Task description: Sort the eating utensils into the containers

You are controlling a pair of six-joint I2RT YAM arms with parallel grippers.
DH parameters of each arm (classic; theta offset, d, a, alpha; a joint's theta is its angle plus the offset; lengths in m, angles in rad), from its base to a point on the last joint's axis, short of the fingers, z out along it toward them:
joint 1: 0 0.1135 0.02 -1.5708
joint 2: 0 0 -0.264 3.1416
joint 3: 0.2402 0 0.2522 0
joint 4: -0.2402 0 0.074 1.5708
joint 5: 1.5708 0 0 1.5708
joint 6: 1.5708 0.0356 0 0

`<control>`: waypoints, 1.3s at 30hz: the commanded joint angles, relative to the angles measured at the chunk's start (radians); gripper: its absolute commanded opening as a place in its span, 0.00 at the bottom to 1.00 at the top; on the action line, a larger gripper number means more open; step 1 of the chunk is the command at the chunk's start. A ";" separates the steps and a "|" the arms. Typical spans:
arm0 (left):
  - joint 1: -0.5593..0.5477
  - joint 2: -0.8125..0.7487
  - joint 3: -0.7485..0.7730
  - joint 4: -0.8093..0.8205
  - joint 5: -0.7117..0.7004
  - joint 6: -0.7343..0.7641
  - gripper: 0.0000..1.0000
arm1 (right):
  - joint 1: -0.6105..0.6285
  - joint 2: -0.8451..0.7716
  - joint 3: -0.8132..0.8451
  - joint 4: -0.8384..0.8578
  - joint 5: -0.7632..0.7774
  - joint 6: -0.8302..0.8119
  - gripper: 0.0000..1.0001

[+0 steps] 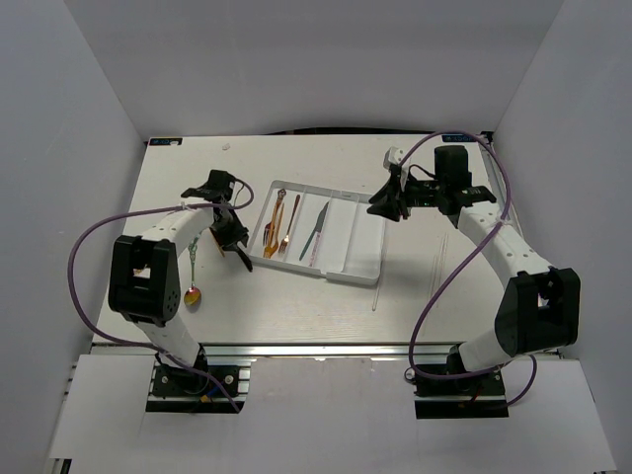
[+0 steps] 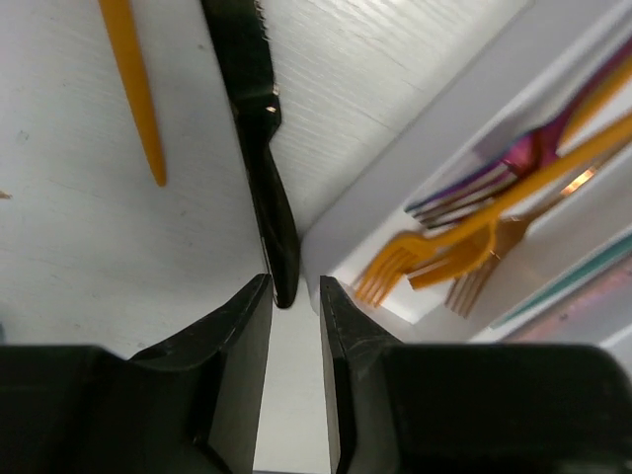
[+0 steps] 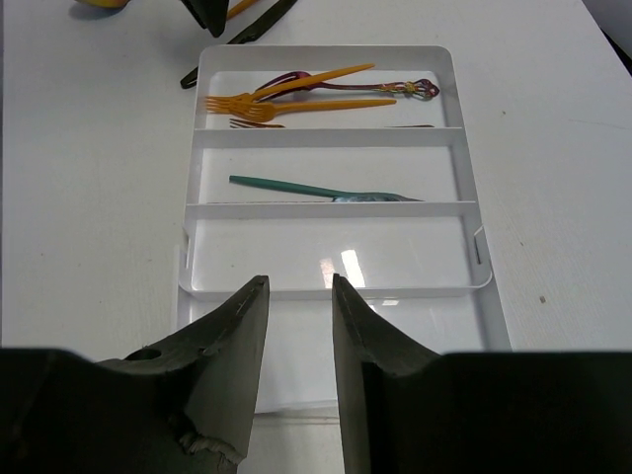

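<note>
The white tray (image 1: 360, 247) holds orange forks (image 3: 296, 99) and a purple iridescent fork (image 3: 346, 84) in its leftmost compartment, and a teal knife (image 3: 296, 188) in the second. A black knife (image 2: 262, 128) lies on the table beside the tray's near-left corner (image 2: 425, 128). My left gripper (image 2: 293, 286) is open, its fingertips either side of the knife's near end, not closed on it; it also shows in the top view (image 1: 240, 257). My right gripper (image 3: 299, 286) is open and empty above the tray's right edge (image 1: 390, 205).
An orange utensil handle (image 2: 133, 89) lies on the table left of the black knife. A spoon (image 1: 193, 294) lies near the left arm. Thin pale chopsticks (image 1: 441, 259) lie on the table right of the tray. The two right compartments (image 3: 326, 252) hold nothing.
</note>
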 commanded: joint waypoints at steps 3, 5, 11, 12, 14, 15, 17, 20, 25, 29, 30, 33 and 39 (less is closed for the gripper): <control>0.009 0.069 0.018 0.015 -0.072 -0.039 0.38 | -0.006 -0.036 -0.018 -0.002 -0.013 -0.010 0.38; 0.011 0.091 0.033 0.013 -0.088 -0.036 0.39 | -0.005 -0.041 -0.023 -0.007 -0.011 -0.015 0.38; 0.012 0.160 0.056 0.016 -0.095 -0.023 0.42 | -0.005 -0.045 -0.034 -0.012 -0.008 -0.021 0.38; 0.012 0.169 0.057 0.019 -0.095 -0.023 0.42 | -0.005 -0.047 -0.035 -0.010 -0.008 -0.021 0.38; 0.012 0.190 0.059 0.023 -0.094 -0.025 0.42 | -0.005 -0.045 -0.032 -0.012 -0.006 -0.021 0.38; 0.011 0.197 0.059 0.026 -0.094 -0.022 0.42 | -0.005 -0.045 -0.032 -0.012 -0.006 -0.022 0.38; 0.011 0.207 0.054 0.030 -0.094 -0.017 0.42 | -0.006 -0.044 -0.031 -0.013 -0.005 -0.022 0.38; 0.012 0.218 0.038 0.041 -0.095 -0.011 0.42 | -0.005 -0.044 -0.029 -0.015 -0.005 -0.022 0.38; 0.012 0.218 0.015 0.053 -0.099 -0.008 0.38 | -0.005 -0.042 -0.029 -0.018 -0.002 -0.022 0.38; 0.012 0.183 0.016 0.064 -0.092 0.004 0.14 | -0.005 -0.039 -0.025 -0.021 -0.002 -0.022 0.38; 0.012 0.172 0.021 0.064 -0.091 0.007 0.11 | -0.005 -0.039 -0.025 -0.022 -0.002 -0.022 0.38; 0.012 0.120 0.041 0.062 -0.094 0.027 0.02 | -0.005 -0.039 -0.022 -0.022 0.000 -0.022 0.38; 0.008 0.008 0.100 0.055 -0.099 0.107 0.00 | -0.005 -0.036 -0.011 -0.028 0.000 -0.021 0.38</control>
